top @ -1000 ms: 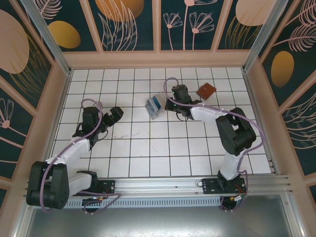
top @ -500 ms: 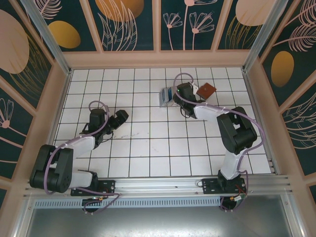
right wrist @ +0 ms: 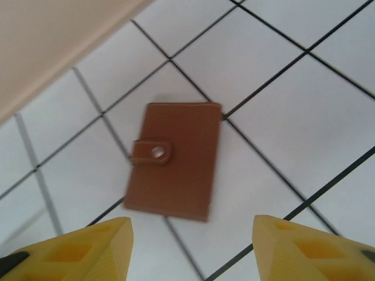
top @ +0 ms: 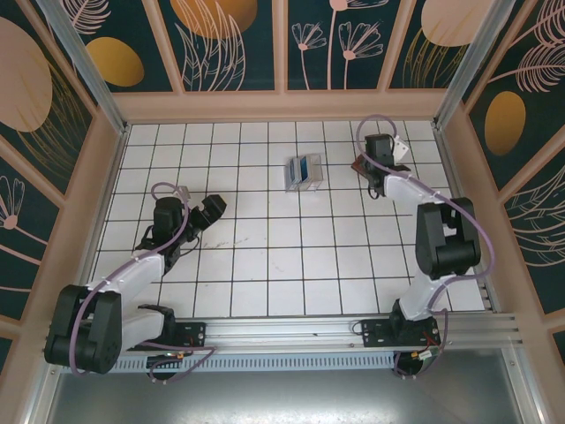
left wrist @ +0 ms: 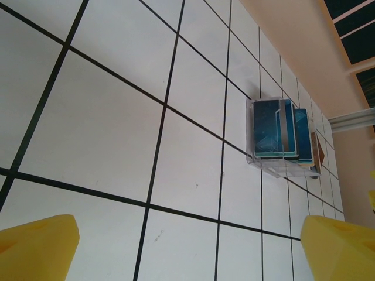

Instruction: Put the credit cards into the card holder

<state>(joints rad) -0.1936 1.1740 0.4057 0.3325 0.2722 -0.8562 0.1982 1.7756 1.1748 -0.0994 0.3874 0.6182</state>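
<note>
The credit cards [left wrist: 280,130] are blue and stand on edge in a clear plastic box [top: 305,171] at the back middle of the tiled floor. My left gripper [top: 212,208] is open and empty, low at the left, well short of the box; its yellow fingertips [left wrist: 36,248] frame bare tile. The card holder [right wrist: 173,161], a brown wallet shut by a snap strap, lies flat near the back right wall. My right gripper [right wrist: 193,249] hovers just short of it, open, with nothing between its fingers. From above, the card holder [top: 359,164] peeks out beside that gripper [top: 372,168].
The beige back wall [right wrist: 53,41] runs close behind the card holder. The right side wall [top: 459,177] stands near the right arm. White tiled floor [top: 282,256] stretches between the two arms.
My right gripper carried the clear box of cards back and right, let it go, opened, and swung right to the card holder. The left arm only shifted slightly.
</note>
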